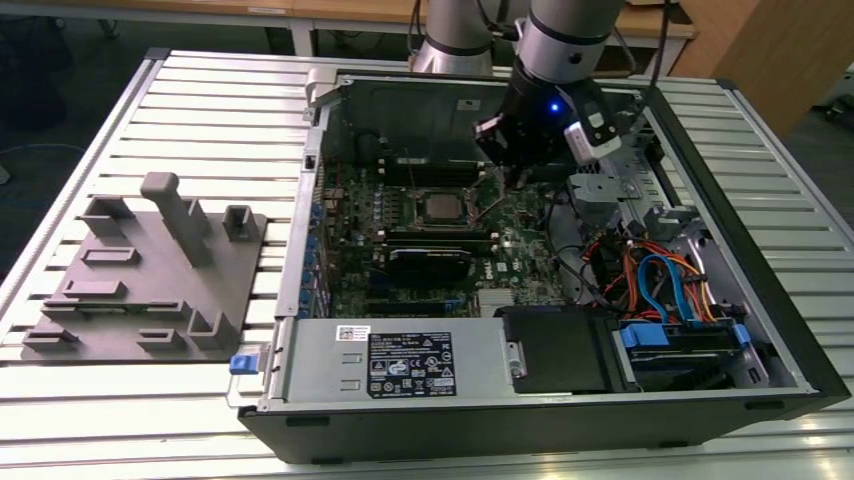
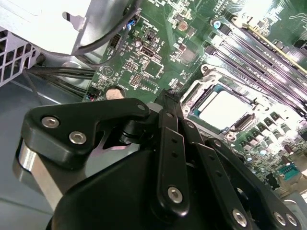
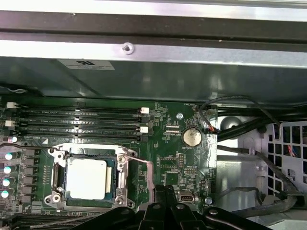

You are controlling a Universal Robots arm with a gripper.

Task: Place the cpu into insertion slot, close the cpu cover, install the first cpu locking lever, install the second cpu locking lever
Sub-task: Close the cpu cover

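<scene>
Jaws closed on nothing; gripper (image 3: 161, 191) just to the exterior view's right of the insertion slot (image 3: 56, 199), cpu (image 3: 86, 178) seated inside. Could slip off the thin locking lever (image 3: 145, 165) and gouge the board (image 3: 172, 158).

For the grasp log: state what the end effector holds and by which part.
Nothing visibly held. The black end effector is shut and empty, its tip beside the thin silvery wire lever; the pale silvery square cpu lies in the silver-rimmed socket.
</scene>
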